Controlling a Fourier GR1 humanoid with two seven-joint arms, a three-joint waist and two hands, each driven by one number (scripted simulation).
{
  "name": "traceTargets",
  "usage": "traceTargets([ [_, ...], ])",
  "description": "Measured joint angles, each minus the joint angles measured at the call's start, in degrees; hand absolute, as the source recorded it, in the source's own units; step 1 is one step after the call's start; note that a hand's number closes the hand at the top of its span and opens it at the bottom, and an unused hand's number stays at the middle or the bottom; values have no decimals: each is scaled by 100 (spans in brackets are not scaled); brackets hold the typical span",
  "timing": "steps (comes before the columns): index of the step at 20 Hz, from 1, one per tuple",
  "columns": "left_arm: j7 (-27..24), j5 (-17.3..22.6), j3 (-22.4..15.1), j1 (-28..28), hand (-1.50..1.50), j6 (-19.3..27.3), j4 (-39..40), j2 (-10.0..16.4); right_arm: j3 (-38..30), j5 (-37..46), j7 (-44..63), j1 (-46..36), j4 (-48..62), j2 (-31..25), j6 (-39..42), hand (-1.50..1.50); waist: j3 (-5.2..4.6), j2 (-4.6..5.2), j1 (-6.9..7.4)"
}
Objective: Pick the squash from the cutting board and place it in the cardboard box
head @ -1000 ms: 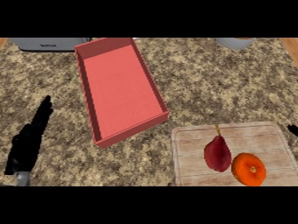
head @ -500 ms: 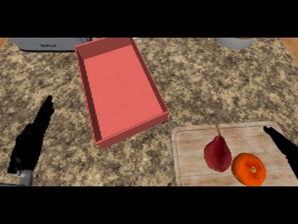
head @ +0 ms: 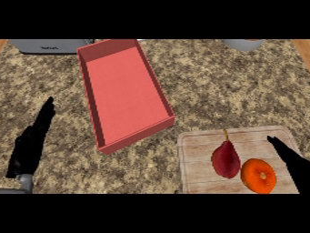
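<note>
Hovering open and empty at 3 o'clock of the squash (head: 226, 159), the right hand (head: 299, 167) has nothing lying in its way.

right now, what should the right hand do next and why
Probably move the right hand left toward the squash, the orange fruit: the hand is open at the right edge of the cutting board, apart from the squash, and nothing lies between them.

A speckled stone worktop (head: 237, 91) carries an orange (head: 258, 175) squash at its near right. A grey appliance (head: 50, 46) stands at the far left, a grey pot (head: 243, 44) at the far right.
</note>
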Motion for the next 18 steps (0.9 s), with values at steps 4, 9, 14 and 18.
traceTargets([
  [4, 97, -126, 105, 33, 0, -97, -140, -113, -45, 279, -137, 55, 74, 286, 95, -150, 1, -1, 0],
  [9, 69, -233, 304, -92, 0, -265, 1, -220, -162, 593, -502, 151, 342, 556, 137, -150, 1, 0, -5],
  [14, 35, -413, 367, -33, 0, -347, -23, -400, -258, 800, -555, 81, 460, 860, 305, -150, 0, -1, -1],
  [18, -6, -476, 472, 33, 0, -450, -29, -479, -324, 1001, -740, 131, 572, 1043, 306, -150, 1, 0, -1],
])
